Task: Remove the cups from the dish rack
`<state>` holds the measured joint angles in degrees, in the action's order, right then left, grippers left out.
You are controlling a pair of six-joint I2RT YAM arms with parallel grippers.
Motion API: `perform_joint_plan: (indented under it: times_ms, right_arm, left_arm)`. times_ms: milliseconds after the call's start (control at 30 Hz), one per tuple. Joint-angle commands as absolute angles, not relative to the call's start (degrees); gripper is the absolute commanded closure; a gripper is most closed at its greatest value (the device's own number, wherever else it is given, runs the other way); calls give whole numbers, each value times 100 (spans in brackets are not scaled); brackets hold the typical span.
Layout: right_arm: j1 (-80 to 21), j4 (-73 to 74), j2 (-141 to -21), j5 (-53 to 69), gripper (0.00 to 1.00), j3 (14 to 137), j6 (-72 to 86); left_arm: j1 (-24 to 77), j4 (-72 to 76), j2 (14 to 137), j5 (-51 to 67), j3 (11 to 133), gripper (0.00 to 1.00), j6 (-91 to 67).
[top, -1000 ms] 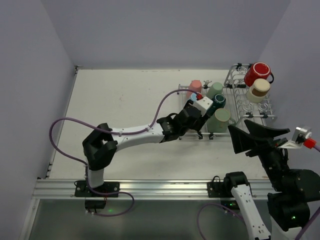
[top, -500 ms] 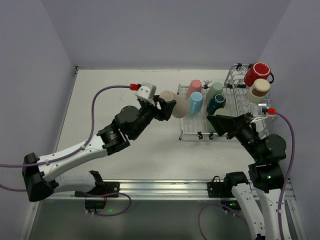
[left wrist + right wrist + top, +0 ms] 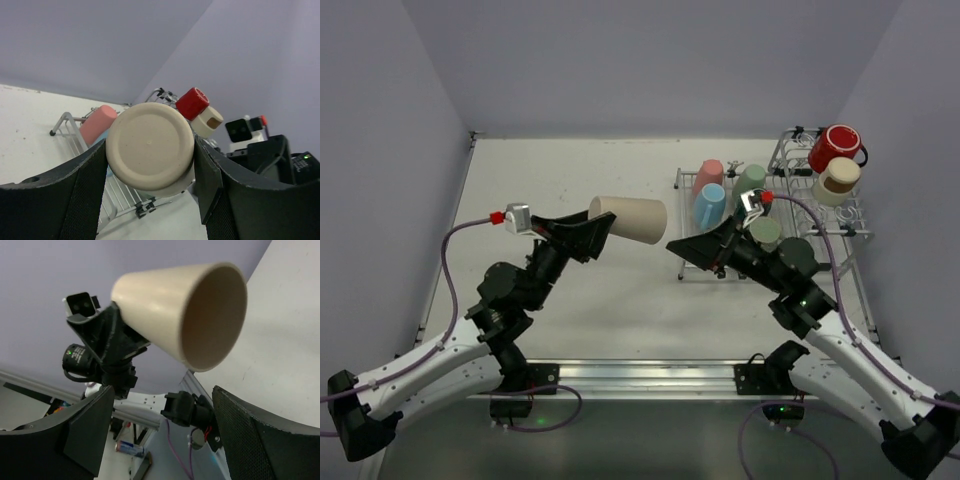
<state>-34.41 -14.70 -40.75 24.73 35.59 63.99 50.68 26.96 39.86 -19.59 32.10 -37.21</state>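
My left gripper [image 3: 593,228] is shut on a beige handleless cup [image 3: 630,220] and holds it on its side in the air, left of the dish rack [image 3: 698,262]. The left wrist view shows the cup's base [image 3: 150,145] clamped between both fingers. My right gripper [image 3: 678,252] points left toward the cup's open mouth [image 3: 212,315], jaws open and empty, a short gap from it. In the rack are a pink cup [image 3: 708,176], a light blue cup [image 3: 708,206], two sage green cups [image 3: 751,180] [image 3: 766,232], a red mug [image 3: 835,147] and a cream mug [image 3: 840,178].
The right arm lies across the front of the rack and hides part of it. White tabletop [image 3: 570,180] stretches left of the rack. Purple walls close in on three sides. The metal mounting rail [image 3: 620,375] runs along the near edge.
The left arm pulled the beige cup out of the rack, carrying it left and upward. The right arm swung in from the right to face the cup, its jaws narrowing slightly.
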Motion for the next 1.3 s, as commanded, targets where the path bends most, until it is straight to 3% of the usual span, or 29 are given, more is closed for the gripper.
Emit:
perform_joint_plan:
  times_ms: [0, 333, 600, 700, 733, 800, 833, 933, 967, 1067, 1267]
  right_arm:
    - [-3989, -2329, -4666, 1926, 18, 3919, 6294]
    - [-4377, -2496, -5211, 1625, 19, 4270, 5968]
    - [-4447, -2645, -5783, 1845, 27, 4807, 5739]
    - [-4482, -2812, -6020, 1933, 39, 4939, 5739]
    - [-4509, -2873, -6081, 1942, 60, 5018, 5757]
    - [-4544, -2935, -6257, 1908, 80, 5089, 5783]
    - [-4553, -2953, -6319, 1872, 99, 5185, 5783]
    - [-4570, -2360, -6609, 1758, 100, 5683, 5503]
    - [-4579, -2077, -6775, 1688, 100, 5843, 5371]
    - [-4605, -716, -7127, 1337, 100, 6747, 4669]
    - [-4614, 1307, -8339, 424, 100, 8286, 3561]
  left_arm:
    - [5019, 3305, 3649, -2065, 3120, 76, -4025]
    - [4992, 3032, 3015, -2057, 2857, 77, -4166]
    - [4992, 2892, 2892, -2065, 2725, 78, -4236]
    - [4992, 2839, 2874, -2048, 2698, 78, -4193]
    - [4992, 2804, 2865, -2048, 2690, 78, -4184]
    - [4992, 2734, 2839, -2092, 2690, 75, -4114]
    - [4992, 2594, 2821, -2109, 2716, 72, -4052]
    - [5001, 1815, 2830, -2214, 3040, 42, -3631]
    - [4992, 1410, 2865, -2485, 3206, 23, -3525]
    - [4992, 30, 2971, -3030, 3866, 1, -3034]
    - [4992, -1721, 2480, -3787, 4403, 0, -2443]
